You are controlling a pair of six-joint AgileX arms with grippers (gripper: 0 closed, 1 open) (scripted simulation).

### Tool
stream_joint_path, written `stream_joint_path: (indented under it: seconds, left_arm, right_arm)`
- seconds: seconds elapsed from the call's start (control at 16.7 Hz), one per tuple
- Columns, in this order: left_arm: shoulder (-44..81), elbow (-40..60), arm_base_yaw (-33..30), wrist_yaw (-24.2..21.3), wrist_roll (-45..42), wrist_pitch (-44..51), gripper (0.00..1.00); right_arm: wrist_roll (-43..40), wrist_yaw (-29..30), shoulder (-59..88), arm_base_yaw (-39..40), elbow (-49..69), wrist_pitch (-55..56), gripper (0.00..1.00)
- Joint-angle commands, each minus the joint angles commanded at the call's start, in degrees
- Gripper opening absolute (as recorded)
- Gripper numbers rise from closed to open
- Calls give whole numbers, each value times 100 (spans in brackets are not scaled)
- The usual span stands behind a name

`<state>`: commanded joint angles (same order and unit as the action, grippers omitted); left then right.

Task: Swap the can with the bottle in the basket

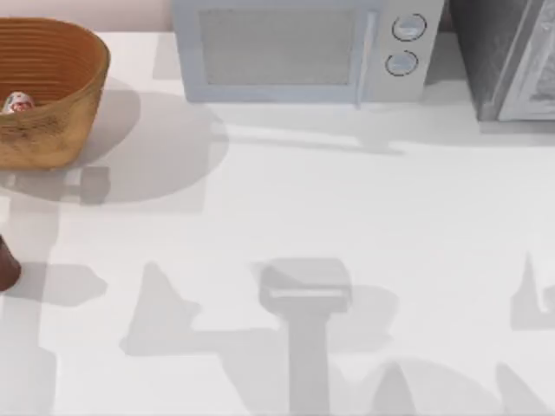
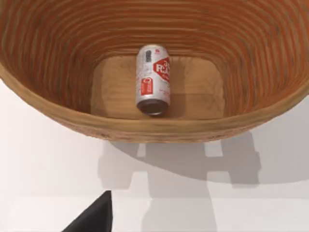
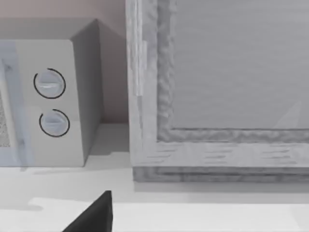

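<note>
Dark fingertip (image 2: 94, 215) pokes in low in the left wrist view, grip impossible to tell. Can (image 2: 153, 79) lies on its side in the basket (image 1: 52, 130), upper left of the top view; bottle (image 1: 7, 264) stands at the left edge, outside.

Small white cylindrical can (image 2: 153, 79) with red print lying on its side inside large woven wicker basket (image 1: 61, 130), far left of surface, dark reddish-brown bottle (image 1: 7, 264) at near-left edge

microwave (image 1: 299, 50): back centre of table (image 1: 347, 217), two round dials | grey cabinet (image 1: 512, 56): back right, just beside microwave
</note>
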<state>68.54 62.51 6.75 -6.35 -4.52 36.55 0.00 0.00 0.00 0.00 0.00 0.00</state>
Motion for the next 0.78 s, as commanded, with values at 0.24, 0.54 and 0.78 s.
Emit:
stream_joint_path:
  seconds: [0.24, 0.54, 0.78]
  left_arm:
    - [2281, 2161, 142, -296, -171, 1144, 100]
    - [4836, 4613, 294, -640, -367, 2418, 100]
    - [6384, 6119, 382, -854, -489, 3181, 100]
  right_arm:
    - [0, 0, 0, 0, 0, 0, 100]
    - [0, 0, 0, 0, 0, 0, 100]
    - [0, 0, 0, 0, 0, 0, 100]
